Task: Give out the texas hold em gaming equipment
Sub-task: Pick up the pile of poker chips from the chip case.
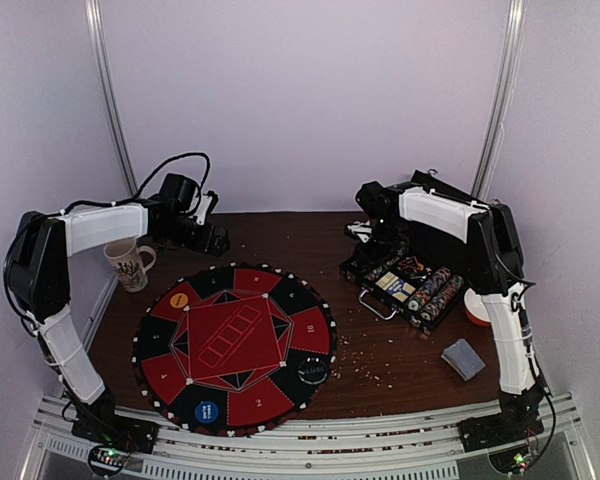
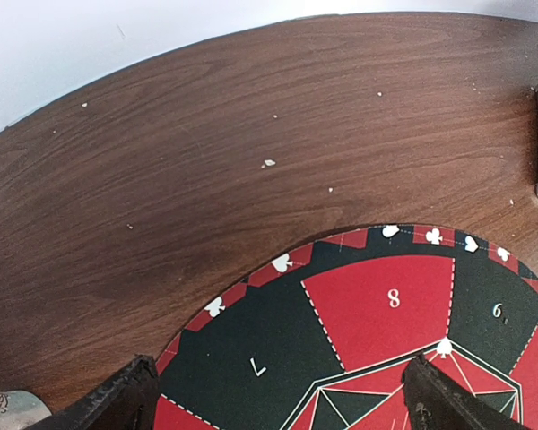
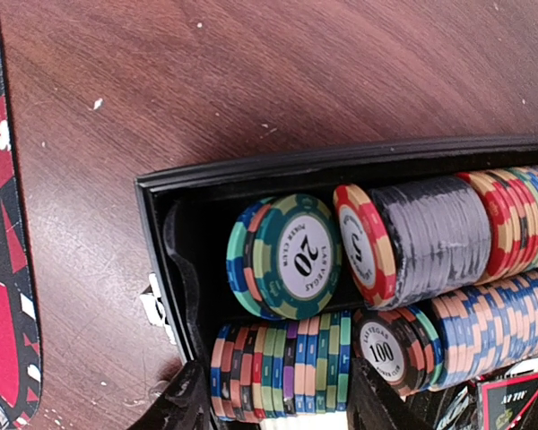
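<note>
**Claws.** The right claw [image 3: 278, 405] hangs over the open black case [image 3: 341, 154], at the end nearest the mat. Its fingers are closed on the two ends of a short run of chips and hold it. The left claw [image 2: 282, 394] has its fingers wide apart and empty, above the far rim of the round mat [image 2: 386, 305].

**Locations.**
- The case sits toward the far right corner of the worktop [image 2: 206, 134].
- The poker chips [image 3: 296, 255] stand on edge in packed rows inside the case.
- The card deck [image 1: 464, 358] lies near the right near corner, well apart from the case.
- A yellow disc [image 1: 179, 299], a blue disc [image 1: 207, 410] and a black disc [image 1: 313, 371] lie on the mat's outer ring.
- A mug [image 1: 128, 265] stands by the left edge.

**Legible.**
- Chip faces read "20", "5" and "100", and the 20 and 100 chips are ringed "LAS VEGAS POKER CLUB".
- Mat segments read "8" and "6".
- A red-edged label in the case is too cropped to read.

**Handling (judgement).**
- The chips look hard, stiff and smooth-faced. A single chip is light, but a run of them is dense.
- It is best to clamp a short run across its flat end faces; a pinch on the rims would likely let the chips spill sideways.
- The deck looks thin and slippery and is liable to fan out. It should be held across its long edges.
</note>
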Controlling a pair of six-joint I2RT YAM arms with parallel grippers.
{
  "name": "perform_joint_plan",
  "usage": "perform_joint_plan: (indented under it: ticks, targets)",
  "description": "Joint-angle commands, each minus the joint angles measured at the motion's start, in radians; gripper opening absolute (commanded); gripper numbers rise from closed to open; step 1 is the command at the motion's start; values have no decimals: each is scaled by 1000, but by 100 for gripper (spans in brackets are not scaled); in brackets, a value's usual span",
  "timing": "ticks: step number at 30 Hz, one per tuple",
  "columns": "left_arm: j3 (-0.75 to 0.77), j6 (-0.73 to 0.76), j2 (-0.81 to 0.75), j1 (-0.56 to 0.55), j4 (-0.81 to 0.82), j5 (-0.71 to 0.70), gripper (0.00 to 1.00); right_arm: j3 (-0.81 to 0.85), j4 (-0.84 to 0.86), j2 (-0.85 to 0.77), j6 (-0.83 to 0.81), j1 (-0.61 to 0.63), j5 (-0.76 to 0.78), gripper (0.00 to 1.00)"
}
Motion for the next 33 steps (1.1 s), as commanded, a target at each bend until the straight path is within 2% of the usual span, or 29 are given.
perform_joint_plan:
  ticks: [1, 13, 25, 33]
  targets:
    - [-10, -2, 8, 8, 39, 12, 98, -16, -21, 17, 19, -12, 17, 46]
    - [-10, -2, 7, 11, 38, 12, 98, -53, -24, 8, 27, -38, 20, 49]
    - [-10, -2, 10, 14, 38, 18, 98, -54, -32, 1, 8, -55, -10, 57]
    - [-10, -4, 9, 14, 39, 19, 97, -39, -24, -10, -19, -70, -39, 52]
